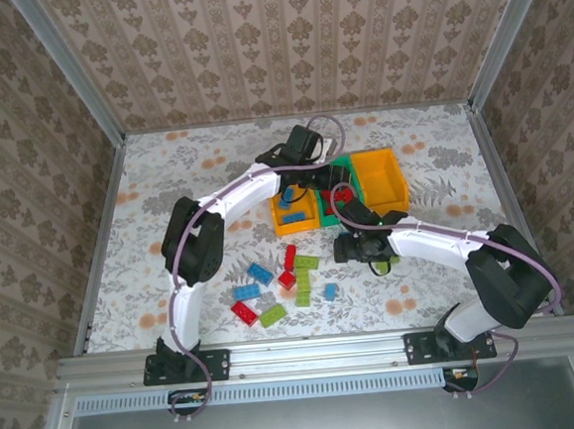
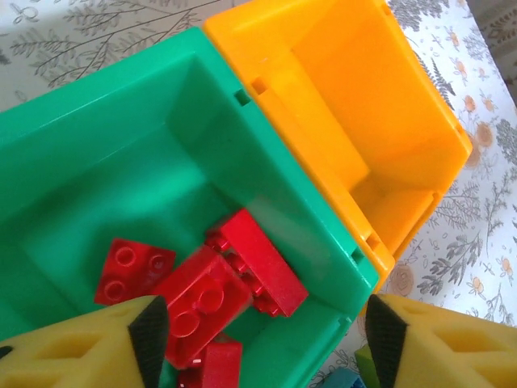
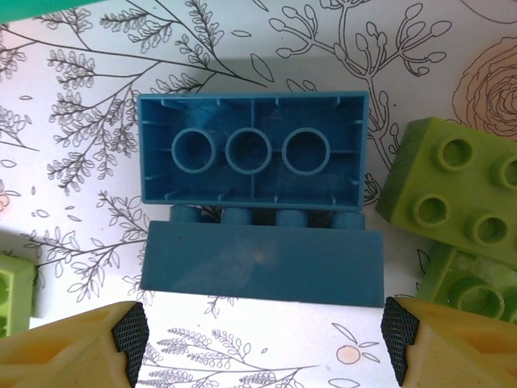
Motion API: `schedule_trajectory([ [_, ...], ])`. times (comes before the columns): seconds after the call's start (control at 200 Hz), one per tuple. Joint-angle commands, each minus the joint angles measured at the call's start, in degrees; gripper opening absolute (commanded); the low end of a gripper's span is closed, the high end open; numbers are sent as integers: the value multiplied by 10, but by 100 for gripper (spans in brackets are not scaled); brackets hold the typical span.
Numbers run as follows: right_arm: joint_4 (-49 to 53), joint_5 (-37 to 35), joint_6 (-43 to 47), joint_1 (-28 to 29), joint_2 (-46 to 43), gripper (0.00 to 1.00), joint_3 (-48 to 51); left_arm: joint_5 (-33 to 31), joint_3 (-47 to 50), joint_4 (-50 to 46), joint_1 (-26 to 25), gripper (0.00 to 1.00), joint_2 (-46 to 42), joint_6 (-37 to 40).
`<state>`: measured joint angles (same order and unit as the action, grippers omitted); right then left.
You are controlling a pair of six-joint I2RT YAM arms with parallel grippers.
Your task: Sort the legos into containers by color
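Observation:
My left gripper (image 2: 264,343) hangs open over the green bin (image 2: 121,145), its yellow fingers (image 2: 89,347) empty. Several red legos (image 2: 202,299) lie in that bin. The orange-yellow bin (image 2: 355,105) beside it looks empty. From above, the left gripper (image 1: 322,185) sits at the bins, and the other orange-yellow bin (image 1: 295,214) holds blue legos. My right gripper (image 3: 262,347) is open just above the table. In front of it lie two touching blue legos, one upside down (image 3: 252,149) and one on its side (image 3: 262,263). Light green legos (image 3: 452,194) lie to their right.
Loose red (image 1: 243,313), blue (image 1: 261,273) and light green legos (image 1: 272,315) are scattered on the flowered table in front of the bins. The right gripper (image 1: 352,247) is low beside this heap. Metal rails and patterned walls enclose the table.

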<state>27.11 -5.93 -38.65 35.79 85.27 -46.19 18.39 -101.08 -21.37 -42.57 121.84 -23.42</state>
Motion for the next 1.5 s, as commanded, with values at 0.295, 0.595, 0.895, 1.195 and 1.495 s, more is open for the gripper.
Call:
schedule_trajectory([
  [0.295,9,-27,8,3,57,74,-40,-26,82,13,-2,100,-112,0],
  [0.595,17,-37,9,16,55,55,-56,-44,163,27,20,100,-180,-11],
  [0.895,-11,2,33,23,-5,55,-92,-77,287,27,47,100,-280,-8],
  [1.195,-26,56,51,22,102,56,-247,-118,396,5,90,100,-376,-13],
  [1.495,-16,59,24,21,203,57,-340,-139,486,-61,107,100,-459,11],
])
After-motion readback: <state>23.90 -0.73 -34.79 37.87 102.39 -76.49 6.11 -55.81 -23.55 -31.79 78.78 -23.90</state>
